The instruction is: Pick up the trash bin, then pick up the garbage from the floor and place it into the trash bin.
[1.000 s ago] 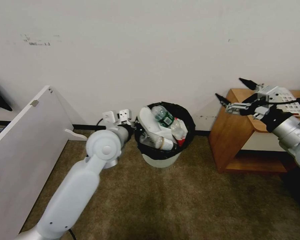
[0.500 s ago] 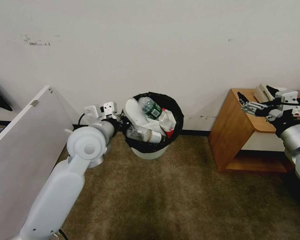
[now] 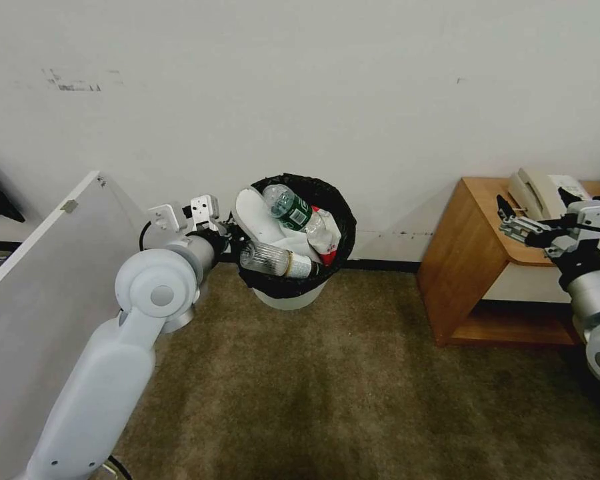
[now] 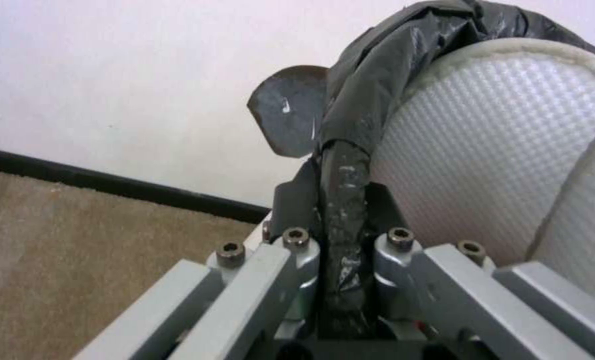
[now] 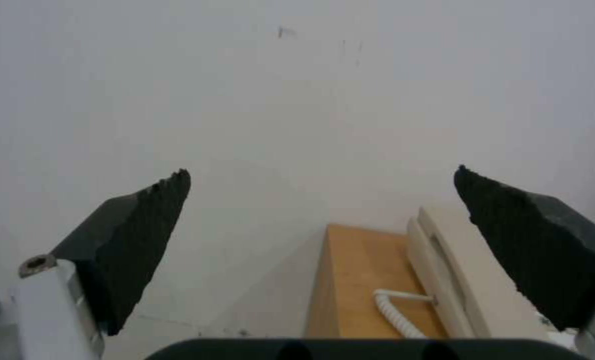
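Gripping bin (image 3: pixel 293 293) at left rim: left claw (image 3: pixel 228 235) pinched tight on black bag (image 4: pixel 341 200) folded over edge, bin raised off carpet near wall. Packed with garbage: slipper (image 3: pixel 257 217), green-labelled bottle (image 3: pixel 288 207), clear bottle (image 3: pixel 273 259), red-white wrapper (image 3: pixel 325 245). Right claw (image 3: pixel 537 217) spread wide, empty, beside phone (image 3: pixel 537 190) over wooden surface (image 3: pixel 477 247).

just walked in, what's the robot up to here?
The left pincer is clamped on the bag-lined rim of the trash bin, holding it by the wall. The bin is stuffed with garbage: bottles, a white slipper, a red-white wrapper. The right pincer hangs open and empty above the wooden side table, next to the telephone. The carpet in sight has no litter on it.
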Controlling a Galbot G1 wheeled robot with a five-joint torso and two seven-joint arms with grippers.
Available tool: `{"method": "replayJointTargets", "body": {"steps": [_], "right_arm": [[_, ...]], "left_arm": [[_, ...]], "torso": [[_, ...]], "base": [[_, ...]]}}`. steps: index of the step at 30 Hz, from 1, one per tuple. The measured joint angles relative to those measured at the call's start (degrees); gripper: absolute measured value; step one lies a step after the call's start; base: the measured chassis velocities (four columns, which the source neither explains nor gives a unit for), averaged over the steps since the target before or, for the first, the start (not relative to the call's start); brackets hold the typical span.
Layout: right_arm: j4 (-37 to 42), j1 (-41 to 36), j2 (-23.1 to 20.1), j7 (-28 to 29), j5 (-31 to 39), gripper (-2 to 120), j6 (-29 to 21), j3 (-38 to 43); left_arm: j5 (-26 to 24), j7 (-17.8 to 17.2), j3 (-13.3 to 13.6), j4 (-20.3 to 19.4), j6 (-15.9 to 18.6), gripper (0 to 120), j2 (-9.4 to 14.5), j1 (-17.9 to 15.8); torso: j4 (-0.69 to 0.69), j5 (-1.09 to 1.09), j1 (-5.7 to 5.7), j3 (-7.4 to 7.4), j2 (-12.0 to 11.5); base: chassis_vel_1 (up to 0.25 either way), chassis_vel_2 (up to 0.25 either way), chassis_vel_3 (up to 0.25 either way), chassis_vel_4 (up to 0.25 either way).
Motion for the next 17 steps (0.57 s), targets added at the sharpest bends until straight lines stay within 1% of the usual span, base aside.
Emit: {"method": "replayJointTargets", "body": {"steps": [8, 17], "right_arm": [[0.89, -1.77, 1.52, -1.08, -1.12, 100, 1.11, 2.13], [1.83, -4.14, 3.38, -2.49, -2.90, 100, 2.59, 4.38]], "left_arm": [[0.09, -0.03, -0.90, -0.12, 0.02, 4, -0.49, 0.72], [0.04, -0.09, -1.54, -0.13, 0.02, 4, -0.54, 0.55]], "torso": [[0.00, 0.00, 0.00, 0.00, 0.00], [0.00, 0.01, 0.00, 0.00, 0.00]], "base": [[0.000, 0.000, 0.000, 0.000], [0.000, 0.000, 0.000, 0.000]]}}
